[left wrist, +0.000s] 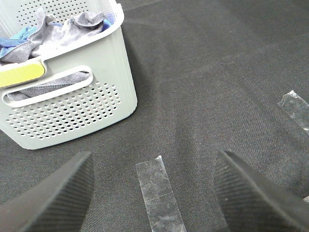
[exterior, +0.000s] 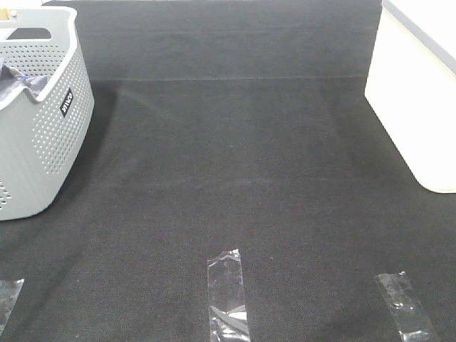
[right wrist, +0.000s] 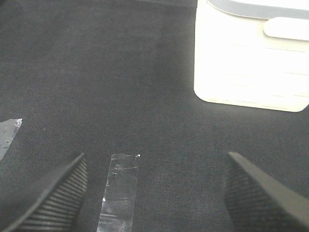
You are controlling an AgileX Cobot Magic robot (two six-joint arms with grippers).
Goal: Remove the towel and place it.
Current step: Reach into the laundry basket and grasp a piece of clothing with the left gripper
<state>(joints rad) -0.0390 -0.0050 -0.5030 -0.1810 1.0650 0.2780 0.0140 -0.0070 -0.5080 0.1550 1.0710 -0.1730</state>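
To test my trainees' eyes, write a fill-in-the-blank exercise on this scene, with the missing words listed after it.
The slate-grey terry towel lies ____ the perforated grey plastic basket. A bright ____ cloth is bunched in there with it. The left gripper and the right gripper both have their jaws ____. In the exterior high view, the white plastic box stands at the ____ edge of the black fabric table cover.
Missing words: inside; blue; open; right.

Mat [exterior: 235, 164] viewed steeply from above; basket [left wrist: 87, 111] seen close from left wrist, bin [right wrist: 241, 67] from right; middle tape [exterior: 228, 292] shared.
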